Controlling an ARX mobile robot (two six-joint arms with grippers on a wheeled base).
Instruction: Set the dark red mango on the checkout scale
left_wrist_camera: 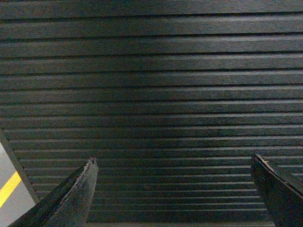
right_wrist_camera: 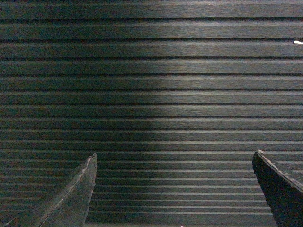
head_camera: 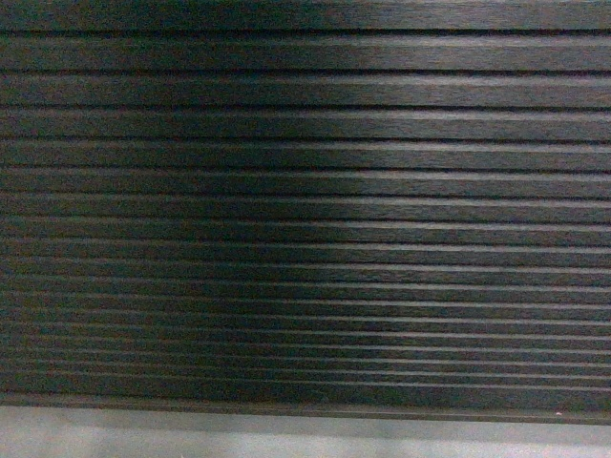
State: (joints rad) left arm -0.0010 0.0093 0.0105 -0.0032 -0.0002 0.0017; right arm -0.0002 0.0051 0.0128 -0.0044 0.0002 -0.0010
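The checkout's dark ribbed front panel point(head_camera: 305, 210) fills the head view, and it also fills the left wrist view point(left_wrist_camera: 151, 85) and the right wrist view point(right_wrist_camera: 151, 85). My left gripper point(left_wrist_camera: 174, 161) is open, its two dark fingers wide apart with nothing between them, facing the panel. My right gripper point(right_wrist_camera: 174, 158) is likewise open and empty in front of the ribs. The dark red mango and the scale are out of view. Neither gripper shows in the head view.
A strip of grey floor point(head_camera: 305, 439) runs under the panel's bottom edge. At the left edge of the left wrist view the panel ends, with grey floor and a yellow line point(left_wrist_camera: 8, 188) beyond it.
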